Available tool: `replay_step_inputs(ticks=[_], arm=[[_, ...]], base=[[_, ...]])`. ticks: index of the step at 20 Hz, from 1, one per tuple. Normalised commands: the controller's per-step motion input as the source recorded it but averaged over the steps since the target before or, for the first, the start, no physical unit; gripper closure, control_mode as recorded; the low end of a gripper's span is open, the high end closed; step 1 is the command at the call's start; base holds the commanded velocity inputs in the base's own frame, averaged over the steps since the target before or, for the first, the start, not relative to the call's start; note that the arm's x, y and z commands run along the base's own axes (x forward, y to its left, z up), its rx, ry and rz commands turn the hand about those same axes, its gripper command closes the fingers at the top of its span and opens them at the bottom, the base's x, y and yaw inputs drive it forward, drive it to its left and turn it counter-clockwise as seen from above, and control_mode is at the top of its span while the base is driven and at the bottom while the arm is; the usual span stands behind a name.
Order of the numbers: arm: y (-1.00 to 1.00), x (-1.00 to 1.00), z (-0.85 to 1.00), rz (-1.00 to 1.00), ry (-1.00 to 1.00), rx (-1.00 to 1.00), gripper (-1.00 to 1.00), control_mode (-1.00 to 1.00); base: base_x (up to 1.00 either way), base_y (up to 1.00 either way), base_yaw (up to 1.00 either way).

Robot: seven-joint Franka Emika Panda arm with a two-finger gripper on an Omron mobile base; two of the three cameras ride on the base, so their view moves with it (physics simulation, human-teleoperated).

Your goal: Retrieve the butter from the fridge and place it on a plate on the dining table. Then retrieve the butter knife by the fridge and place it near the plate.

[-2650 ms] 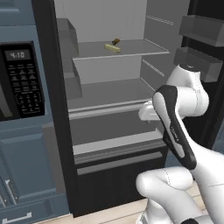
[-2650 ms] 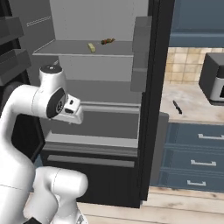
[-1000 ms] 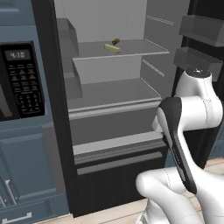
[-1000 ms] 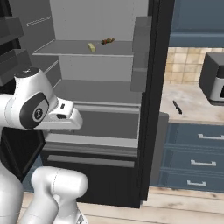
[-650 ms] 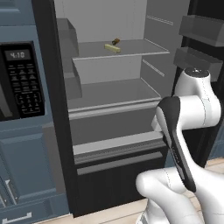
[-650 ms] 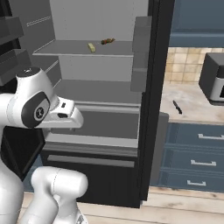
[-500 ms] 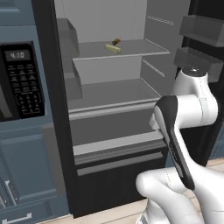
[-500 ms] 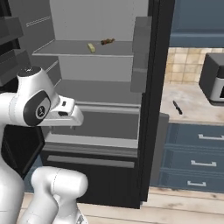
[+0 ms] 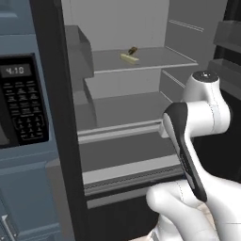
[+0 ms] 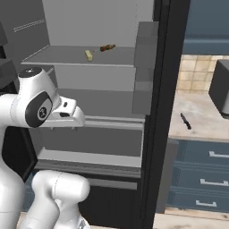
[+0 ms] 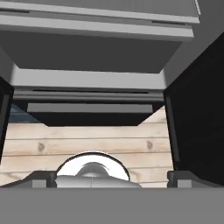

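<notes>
We see the butter (image 9: pixel 129 57) on the open fridge's (image 9: pixel 122 113) upper shelf; our gripper (image 11: pixel 111 177), fingertips barely visible, is spread wide.

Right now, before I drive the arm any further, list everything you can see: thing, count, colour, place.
fridge: one, black outside, pale grey inside, doors open, straight ahead.
butter: one, pale yellow stick, on the upper fridge shelf.
brown lump: one, dark brown, on the same shelf, just behind the butter.
microwave: one, black panel with keypad, in the blue-grey cabinet left of the fridge.
butter knife: one, black, on the marbled counter right of the fridge.
counter: one, marbled top over blue drawers.
dark appliance: one, dark grey, at the counter's right edge.
floor: pale wood planks, below the fridge.
gripper: one, dark finger tips spread open, holding nothing, pointing down at the fridge's lower part.
</notes>
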Motion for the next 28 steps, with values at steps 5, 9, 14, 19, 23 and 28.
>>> replay_step_inputs(ticks=[5, 9, 14, 19, 23, 28], arm=[[0.0, 0.0, 0.0, 0.0, 0.0, 0.0, -1.0, 1.0], [0.0, 0.0, 0.0, 0.0, 0.0, 0.0, -1.0, 1.0], [0.0, 0.0, 0.0, 0.0, 0.0, 0.0, -1.0, 1.0], [0.0, 0.0, 0.0, 0.0, 0.0, 0.0, -1.0, 1.0], [0.0, 0.0, 0.0, 0.0, 0.0, 0.0, -1.0, 1.0], [0.0, 0.0, 0.0, 0.0, 0.0, 0.0, -1.0, 1.0]], base=[[0.31, 0.0, 0.02], [0.46, 0.0, 0.0], [0.42, 0.0, 0.0], [0.43, 0.0, 0.0], [0.51, 0.0, 0.0], [0.5, 0.0, 0.0]])
